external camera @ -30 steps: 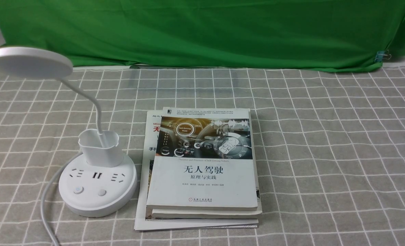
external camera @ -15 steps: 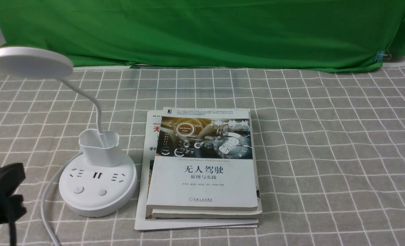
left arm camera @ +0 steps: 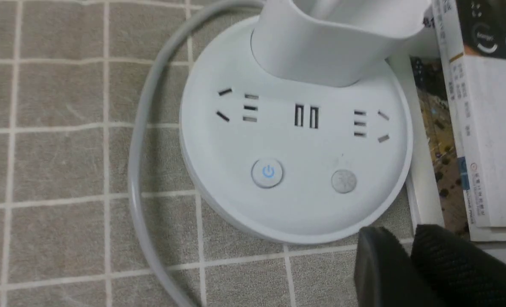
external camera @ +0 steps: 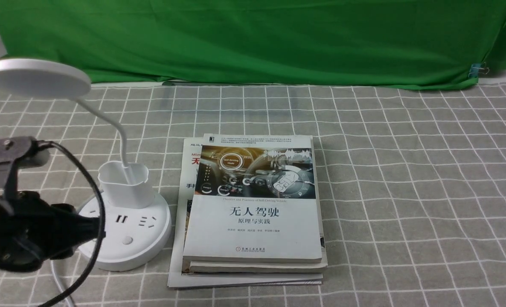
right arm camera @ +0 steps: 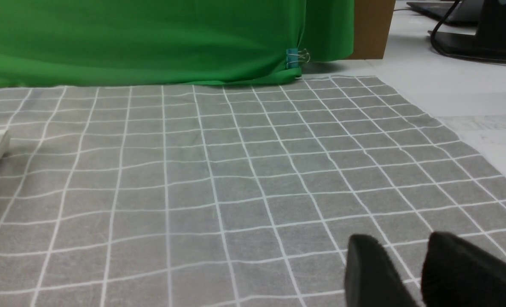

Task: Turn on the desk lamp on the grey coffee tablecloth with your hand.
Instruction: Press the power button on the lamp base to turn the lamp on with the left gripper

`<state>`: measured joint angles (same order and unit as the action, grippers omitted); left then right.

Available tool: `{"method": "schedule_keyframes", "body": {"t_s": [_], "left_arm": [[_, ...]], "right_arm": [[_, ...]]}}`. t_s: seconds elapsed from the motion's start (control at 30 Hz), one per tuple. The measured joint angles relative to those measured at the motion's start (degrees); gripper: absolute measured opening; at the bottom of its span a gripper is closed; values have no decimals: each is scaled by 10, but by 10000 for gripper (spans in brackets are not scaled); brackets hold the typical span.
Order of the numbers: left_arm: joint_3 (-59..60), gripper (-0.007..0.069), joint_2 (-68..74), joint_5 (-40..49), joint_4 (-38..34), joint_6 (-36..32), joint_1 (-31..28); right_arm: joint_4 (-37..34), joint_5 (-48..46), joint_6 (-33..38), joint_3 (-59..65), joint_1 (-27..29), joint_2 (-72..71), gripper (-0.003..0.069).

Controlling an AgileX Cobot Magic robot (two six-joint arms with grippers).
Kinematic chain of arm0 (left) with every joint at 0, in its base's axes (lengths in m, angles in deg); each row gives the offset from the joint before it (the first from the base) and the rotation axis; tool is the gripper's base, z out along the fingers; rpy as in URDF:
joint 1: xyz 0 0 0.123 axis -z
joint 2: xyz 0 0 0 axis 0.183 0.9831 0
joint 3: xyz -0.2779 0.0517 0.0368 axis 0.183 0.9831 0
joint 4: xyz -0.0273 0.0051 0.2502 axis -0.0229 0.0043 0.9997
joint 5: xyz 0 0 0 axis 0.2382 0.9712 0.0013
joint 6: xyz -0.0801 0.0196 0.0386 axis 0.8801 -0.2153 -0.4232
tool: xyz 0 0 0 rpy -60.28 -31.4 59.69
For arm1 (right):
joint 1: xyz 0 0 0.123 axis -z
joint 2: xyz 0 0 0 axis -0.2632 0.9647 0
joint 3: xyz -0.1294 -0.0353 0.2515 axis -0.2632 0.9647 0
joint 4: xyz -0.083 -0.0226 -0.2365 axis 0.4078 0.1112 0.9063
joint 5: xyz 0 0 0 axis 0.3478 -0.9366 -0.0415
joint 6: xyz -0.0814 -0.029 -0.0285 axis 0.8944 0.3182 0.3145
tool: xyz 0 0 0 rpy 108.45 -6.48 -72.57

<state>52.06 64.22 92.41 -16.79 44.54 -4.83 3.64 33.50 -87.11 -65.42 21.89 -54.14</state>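
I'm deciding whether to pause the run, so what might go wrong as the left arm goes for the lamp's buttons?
The left gripper might press the wrong spot, since the power button and the plain button sit side by side. It might also snag the grey cord curving beside the base.

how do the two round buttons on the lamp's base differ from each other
The power button shows a blue power symbol, while the plain button shows none. The power button looks bigger; the plain button is smaller. The power button is white, whereas the plain button looks greyer. Both are round and sit on the lamp's base.
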Motion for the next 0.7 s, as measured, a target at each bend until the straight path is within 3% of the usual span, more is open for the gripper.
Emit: {"method": "schedule_keyframes", "body": {"t_s": [0.1,0.23,0.43,0.7], "left_arm": [[-24,7,44,12,-3,-21,4],[-41,4,79,18,10,-25,43],[-50,4,125,-5,142,104,108],[-51,4,173,-53,203,135,110]], "right_arm": [[0,0,0,0,0,0,245],[0,0,0,0,0,0,245],[0,0,0,0,0,0,245],[0,0,0,0,0,0,245]]}}
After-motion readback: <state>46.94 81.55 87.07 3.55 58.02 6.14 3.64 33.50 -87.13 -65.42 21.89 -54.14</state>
